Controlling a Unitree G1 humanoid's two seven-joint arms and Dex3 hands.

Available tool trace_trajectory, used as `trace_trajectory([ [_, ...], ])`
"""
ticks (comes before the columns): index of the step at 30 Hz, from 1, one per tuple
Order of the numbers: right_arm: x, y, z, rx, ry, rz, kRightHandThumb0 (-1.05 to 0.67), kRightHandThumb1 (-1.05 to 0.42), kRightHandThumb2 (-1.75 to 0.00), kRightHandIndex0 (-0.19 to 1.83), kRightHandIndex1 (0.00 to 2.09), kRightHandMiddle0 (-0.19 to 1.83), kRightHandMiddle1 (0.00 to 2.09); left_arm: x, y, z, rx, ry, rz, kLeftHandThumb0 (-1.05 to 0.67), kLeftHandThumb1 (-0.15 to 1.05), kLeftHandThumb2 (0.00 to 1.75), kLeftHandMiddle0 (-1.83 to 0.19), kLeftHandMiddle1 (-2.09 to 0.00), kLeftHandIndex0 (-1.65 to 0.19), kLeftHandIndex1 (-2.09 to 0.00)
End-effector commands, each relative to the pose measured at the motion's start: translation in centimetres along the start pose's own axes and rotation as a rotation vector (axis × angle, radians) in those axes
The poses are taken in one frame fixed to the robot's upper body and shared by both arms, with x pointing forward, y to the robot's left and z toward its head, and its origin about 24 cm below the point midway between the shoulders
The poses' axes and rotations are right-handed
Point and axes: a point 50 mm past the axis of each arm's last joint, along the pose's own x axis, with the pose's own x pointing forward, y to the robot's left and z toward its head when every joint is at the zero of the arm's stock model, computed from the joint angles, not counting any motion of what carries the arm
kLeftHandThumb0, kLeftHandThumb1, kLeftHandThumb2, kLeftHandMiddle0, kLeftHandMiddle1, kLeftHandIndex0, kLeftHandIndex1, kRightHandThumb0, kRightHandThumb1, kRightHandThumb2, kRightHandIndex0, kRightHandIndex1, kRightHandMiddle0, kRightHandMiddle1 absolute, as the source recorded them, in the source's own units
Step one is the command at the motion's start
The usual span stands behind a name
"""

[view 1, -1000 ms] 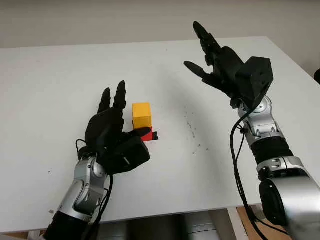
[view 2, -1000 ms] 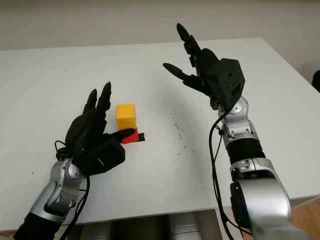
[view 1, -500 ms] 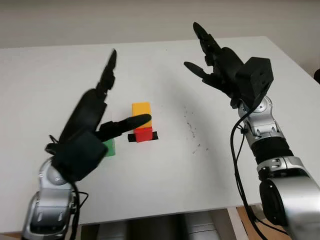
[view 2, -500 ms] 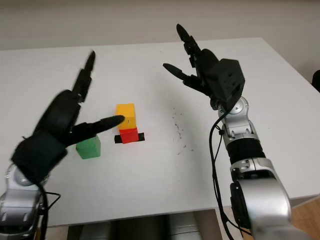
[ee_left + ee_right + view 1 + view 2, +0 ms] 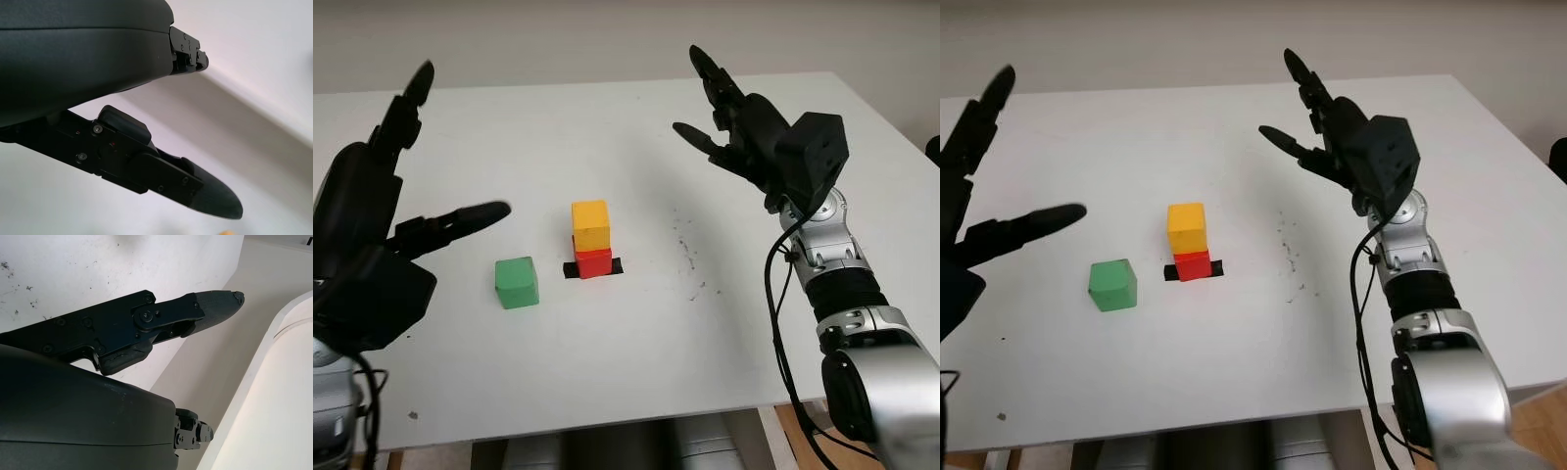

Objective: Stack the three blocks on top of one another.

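White table (image 5: 636, 323) bearing three blocks. The left hand (image 5: 362, 255), which a second ago sat beside the stack, has risen up and away to the near left, empty, fingers extended; this uncovers the green block (image 5: 516, 282), alone on the table left of the stack. The right hand (image 5: 754, 137) stays raised at far right, empty. The yellow block (image 5: 590, 224) rests on the red block (image 5: 593, 261); judged two-thirds done. Nothing obstructs the green block.

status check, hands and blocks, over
Left hand open, raised at table's left. Right hand open, raised at right. Yellow block sits on red block; green block apart, unstacked. Nothing blocking.
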Motion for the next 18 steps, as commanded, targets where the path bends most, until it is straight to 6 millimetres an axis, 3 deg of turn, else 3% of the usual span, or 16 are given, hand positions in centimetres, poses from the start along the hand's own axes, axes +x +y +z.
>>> trace_trajectory([
  [1,0.2,-0.5,0.6,-0.009,-0.018,-0.011,-0.79,-1.05,-0.18,-0.19,0.05,-0.02,0.04,-0.3,-0.2,-0.6,0.054,0.029,-0.054,-0.91,0.92,0.05,-0.01,-0.05,-0.18,-0.1],
  [10,0.3,-0.7,0.9,-0.032,-0.023,-0.019,-0.8,-1.05,-0.19,-0.17,0.06,0.0,0.06,-0.4,-2.8,-2.2,0.144,0.075,-0.276,-0.95,0.94,0.06,0.07,-0.03,-0.16,-0.05],
  [18,0.4,-0.8,0.9,-0.04,-0.022,-0.02,-0.8,-1.05,-0.2,-0.17,0.06,0.0,0.05,0.2,-4.5,-2.1,0.148,0.061,-0.339,-0.97,0.94,0.06,0.11,-0.04,-0.09,-0.03],
])
